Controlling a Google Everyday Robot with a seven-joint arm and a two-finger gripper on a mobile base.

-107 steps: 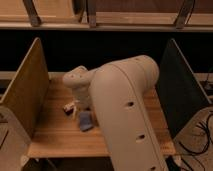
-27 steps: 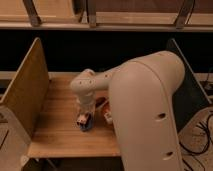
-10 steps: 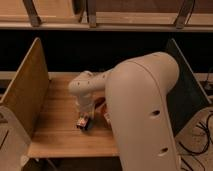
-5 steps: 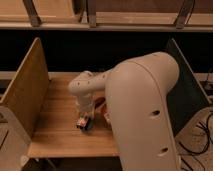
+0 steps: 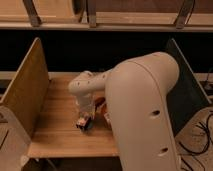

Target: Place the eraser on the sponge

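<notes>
Camera view shows a big white arm (image 5: 142, 107) bending down over a wood table (image 5: 55, 137) with a wall on each side. The gripper (image 5: 83, 119) is low, near the middle of the table, right above the sponge (image 5: 88, 126). Only a small dark blue bit of the sponge peeks out under it. A little white and reddish block, which I take to be the eraser (image 5: 81, 121), sits at the tip of the gripper, on the sponge or just over it. I cannot tell if the gripper is squeezing the eraser or has let go, so this could be the moment just before the drop or just after it. A small orange thing (image 5: 101, 106) lies near, a bit to the side, close to the arm. To do this step well, the eraser should lie flat on the middle of the sponge and not hang off an edge. The sponge looks soft, so a hard push could tip the eraser or slide the sponge. When the gripper goes, I think it should go straight up and slow, so it drags nothing along and does not bump the orange thing.
</notes>
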